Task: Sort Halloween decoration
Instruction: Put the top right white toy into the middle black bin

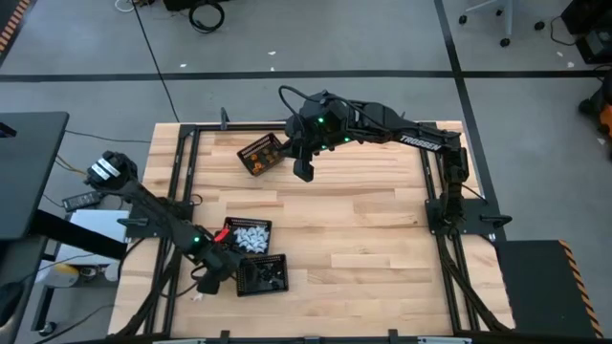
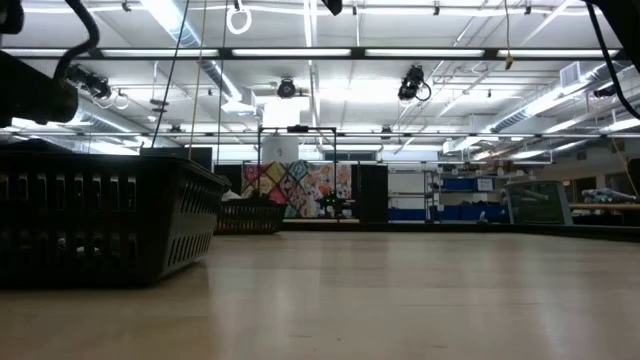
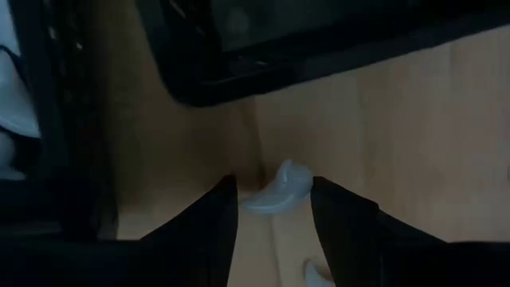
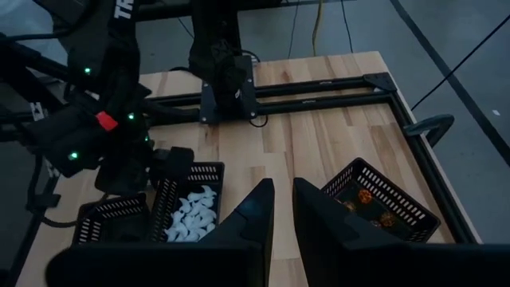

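My left gripper (image 3: 271, 190) is at the table's near left (image 1: 214, 271), pointing steeply down. It is open, and a small white decoration piece (image 3: 277, 190) lies on the wood just past its tips, between the two fingers. A second white piece (image 3: 315, 273) lies close by. Beside the gripper stand a black mesh basket of white pieces (image 1: 251, 236) and another of dark pieces (image 1: 264, 275). My right gripper (image 4: 281, 185) hangs shut and empty above the far middle of the table (image 1: 304, 172). It is next to a basket of orange pieces (image 4: 381, 203).
A black metal frame (image 1: 432, 182) runs round the wooden table top. The wall of the dark-piece basket (image 3: 303, 48) stands just beyond my left fingers. In the low view the near basket (image 2: 100, 215) fills the left side. The wood in the middle and right (image 1: 363, 239) lies bare.
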`<state>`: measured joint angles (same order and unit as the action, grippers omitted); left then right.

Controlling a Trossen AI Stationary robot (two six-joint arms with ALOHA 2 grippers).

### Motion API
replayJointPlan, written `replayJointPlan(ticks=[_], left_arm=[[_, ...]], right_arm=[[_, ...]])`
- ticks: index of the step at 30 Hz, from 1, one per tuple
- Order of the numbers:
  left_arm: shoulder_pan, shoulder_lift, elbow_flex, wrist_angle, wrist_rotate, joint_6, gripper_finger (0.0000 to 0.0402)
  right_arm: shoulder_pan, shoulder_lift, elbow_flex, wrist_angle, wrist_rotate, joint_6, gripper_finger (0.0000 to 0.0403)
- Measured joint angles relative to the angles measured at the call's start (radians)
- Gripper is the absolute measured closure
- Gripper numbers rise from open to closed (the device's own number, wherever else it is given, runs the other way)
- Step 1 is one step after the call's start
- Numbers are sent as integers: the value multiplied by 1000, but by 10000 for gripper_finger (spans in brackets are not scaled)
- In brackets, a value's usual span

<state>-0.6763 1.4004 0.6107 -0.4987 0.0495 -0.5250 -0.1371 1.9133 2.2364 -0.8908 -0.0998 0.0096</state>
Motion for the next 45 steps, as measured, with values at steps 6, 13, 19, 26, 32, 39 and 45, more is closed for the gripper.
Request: replayJointPlan(ticks=[6,13,19,26,32,39,45], left_arm=[[5,-3,-13,26,17,50,244],[6,-1,-14,27,16,39,258],[6,-3,-13,31,15,-58,260],[6,-1,-5,29,11,-104,260],[6,-1,-4,32,6,-181,260],[6,-1,-3,37,0,-366,260],[5,-1,-3,51,-15,-488,260]], right_arm=[[0,0,0,0,0,7,349],[0,0,0,0,0,14,349],[0,0,0,2,0,14,349],[0,0,0,32,0,12,349],[0,0,0,36,0,8,349],[0,0,0,36,0,6,349],[-1,0,0,37,1,-4,349]])
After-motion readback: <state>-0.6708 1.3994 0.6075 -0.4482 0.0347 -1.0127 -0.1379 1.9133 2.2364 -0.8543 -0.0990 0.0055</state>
